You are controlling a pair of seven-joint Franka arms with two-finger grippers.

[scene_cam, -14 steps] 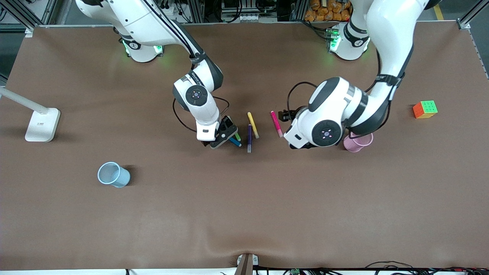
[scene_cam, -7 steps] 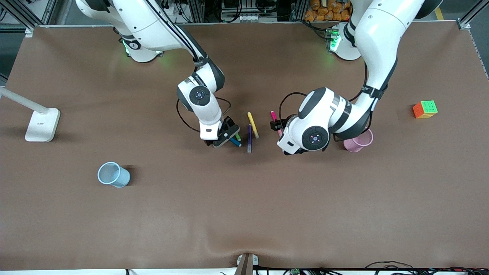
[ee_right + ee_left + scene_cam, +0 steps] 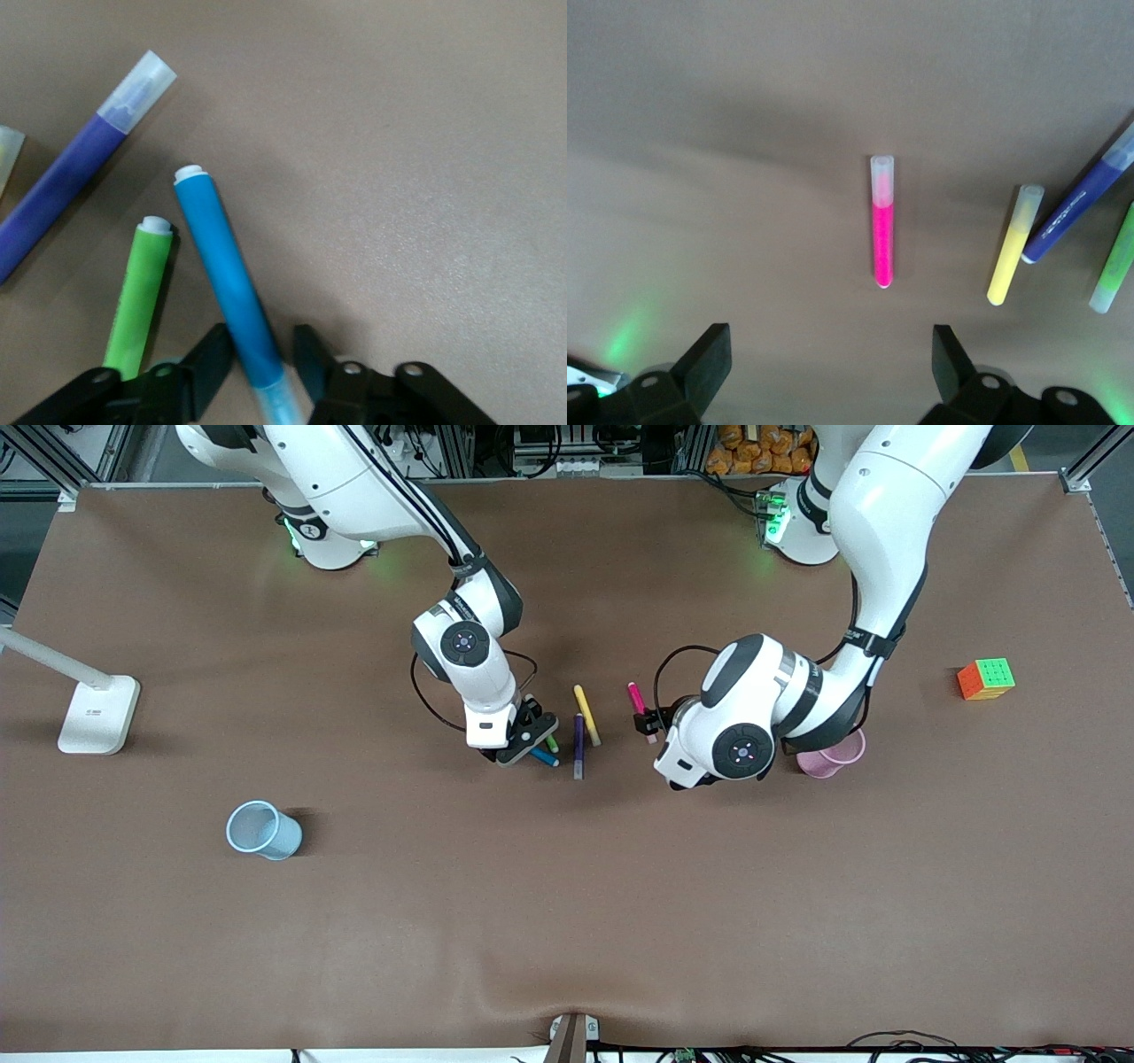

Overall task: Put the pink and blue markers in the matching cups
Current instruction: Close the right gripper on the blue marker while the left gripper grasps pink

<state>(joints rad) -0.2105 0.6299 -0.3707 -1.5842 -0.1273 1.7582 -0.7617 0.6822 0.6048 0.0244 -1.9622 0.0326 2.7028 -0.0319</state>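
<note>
The right pincer [image 3: 261, 354] is lowered to the tabletop [image 3: 567, 886], fingers closing around the blue marker [image 3: 226, 274] lying beside the green pen [image 3: 142, 292]. The left pincer [image 3: 828, 367] hangs spread wide over the pink marker [image 3: 882, 235], which lies flat on the tabletop.

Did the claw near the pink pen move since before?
Yes. The left claw slid away from the pink cup, toward the pink marker, and now hangs open over it.

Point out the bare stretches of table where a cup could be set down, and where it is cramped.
Bare: the wide strip nearer the camera than the blue cup and pink cup; also between the lamp base and the right gripper. Cramped: mid-table, where the yellow, purple, green, blue and pink pens lie between both grippers, the left gripper over the pink pen.
</note>
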